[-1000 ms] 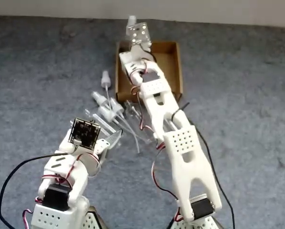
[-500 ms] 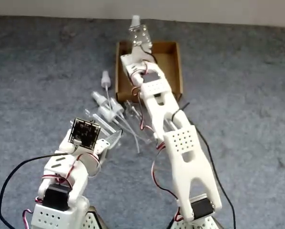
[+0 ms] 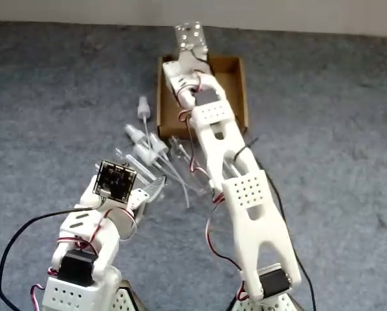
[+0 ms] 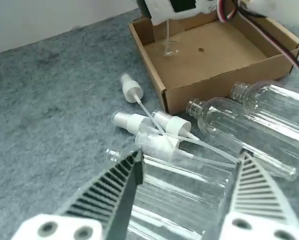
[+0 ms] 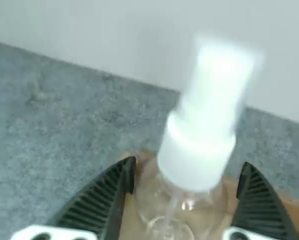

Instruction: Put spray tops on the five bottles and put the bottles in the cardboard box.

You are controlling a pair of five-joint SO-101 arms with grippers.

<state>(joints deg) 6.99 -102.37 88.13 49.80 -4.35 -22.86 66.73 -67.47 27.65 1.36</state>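
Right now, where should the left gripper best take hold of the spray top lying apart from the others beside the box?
Likely the white head of that spray top, from above, jaws closing across its collar. It lies flat with the head clear of the other tops, while its thin dip tube runs into that pile.

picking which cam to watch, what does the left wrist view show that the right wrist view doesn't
Left wrist view: the open left gripper over loose spray tops and uncapped bottles lying beside the cardboard box. Right wrist view: the white top of a capped bottle, close up at the right gripper. Both: the grey carpet, the pale wall, and that capped bottle, whose base the left wrist view sees over the box floor.
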